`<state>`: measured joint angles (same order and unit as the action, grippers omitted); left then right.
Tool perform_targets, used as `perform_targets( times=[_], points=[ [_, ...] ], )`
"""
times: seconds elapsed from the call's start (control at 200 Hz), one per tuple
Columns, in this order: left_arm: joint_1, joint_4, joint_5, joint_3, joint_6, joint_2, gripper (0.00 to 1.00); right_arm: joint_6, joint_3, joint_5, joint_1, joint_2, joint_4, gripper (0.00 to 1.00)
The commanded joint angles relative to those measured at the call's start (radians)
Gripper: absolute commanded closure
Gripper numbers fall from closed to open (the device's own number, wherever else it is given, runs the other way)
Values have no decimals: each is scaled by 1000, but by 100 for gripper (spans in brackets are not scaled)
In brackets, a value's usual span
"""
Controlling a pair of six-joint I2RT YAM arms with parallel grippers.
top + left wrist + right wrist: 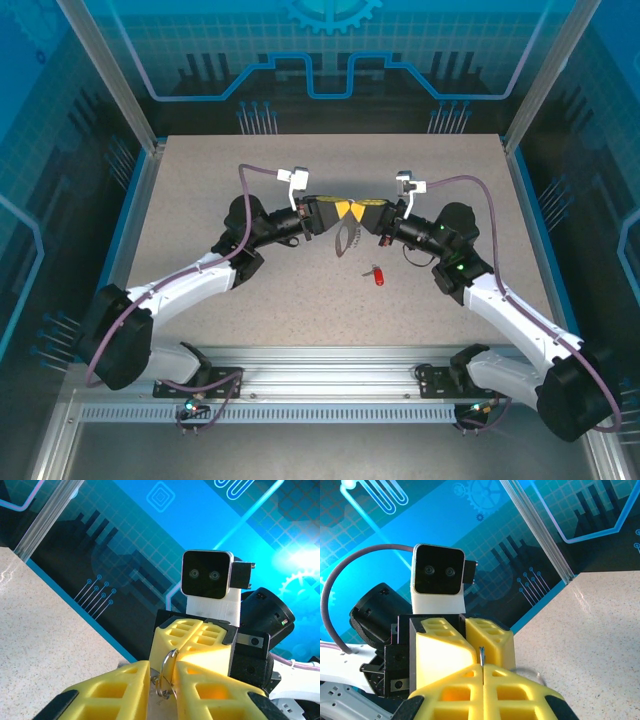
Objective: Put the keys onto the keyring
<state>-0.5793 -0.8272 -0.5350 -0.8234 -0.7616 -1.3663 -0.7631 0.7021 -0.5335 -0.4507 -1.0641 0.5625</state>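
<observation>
While the right gripper (pixel 365 208) clamps the keyring (pixel 346 238), the left gripper (pixel 343 208) straddles it. I cannot tell whether the left one grips. A red key (pixel 378 275) lies on the table (pixel 200 200), nearer and to the right.

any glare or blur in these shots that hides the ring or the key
Top external: even light, soft shadows, red key small but clear. Left wrist: strong glare on the backdrop at right, yet the keyring is sharp. Right wrist: sheen on the table, a hazy smudge at bottom centre.
</observation>
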Motion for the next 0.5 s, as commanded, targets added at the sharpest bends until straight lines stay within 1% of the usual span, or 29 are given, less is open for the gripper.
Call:
perform_targets(
  times=[0.0, 0.1, 0.265, 0.495],
  points=[
    [-8, -68, -21, -1, -5, 4, 79, 5, 3, -6, 6, 15, 37, 100],
    [-10, -86, -40, 0, -15, -4, 79, 5, 4, -4, 7, 13, 37, 100],
    [-14, -100, -45, 16, -19, -3, 75, -1, 3, 10, 10, 13, 41, 100],
    [-14, -124, -38, 42, -29, -5, 77, -14, -3, 18, 20, 19, 50, 100]
  ],
)
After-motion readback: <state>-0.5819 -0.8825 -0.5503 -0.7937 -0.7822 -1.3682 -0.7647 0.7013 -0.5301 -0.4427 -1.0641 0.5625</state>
